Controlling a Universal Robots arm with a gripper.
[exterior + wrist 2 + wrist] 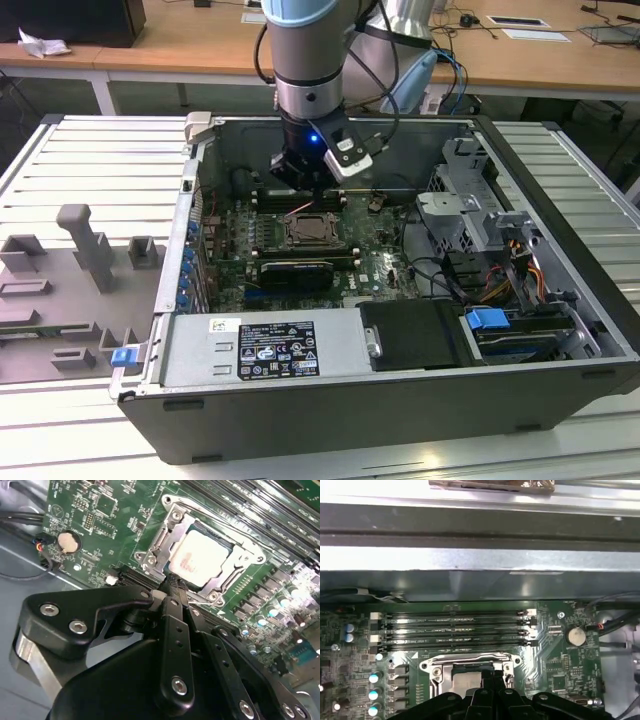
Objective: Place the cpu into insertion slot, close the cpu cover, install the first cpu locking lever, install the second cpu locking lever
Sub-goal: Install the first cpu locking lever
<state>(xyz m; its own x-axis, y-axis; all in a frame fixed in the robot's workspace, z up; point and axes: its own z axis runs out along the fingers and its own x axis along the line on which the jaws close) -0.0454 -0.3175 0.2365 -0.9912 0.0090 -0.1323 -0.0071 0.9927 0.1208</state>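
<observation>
Two black fingers [175,615] are sitting pressed flat together with nothing between them, and the gripper [172,582] is hanging low over the green motherboard [100,510] inside the open computer case [330,420]. Its tip is meeting the edge of the cpu cover [160,537]; whether it is actually touching the metal I cannot tell. The cpu [202,557] is lying flat in the insertion slot [312,230], its pale face showing through the window of the cover, which is lying down over it. Long black memory slots [455,627] are running just beside the socket.
</observation>
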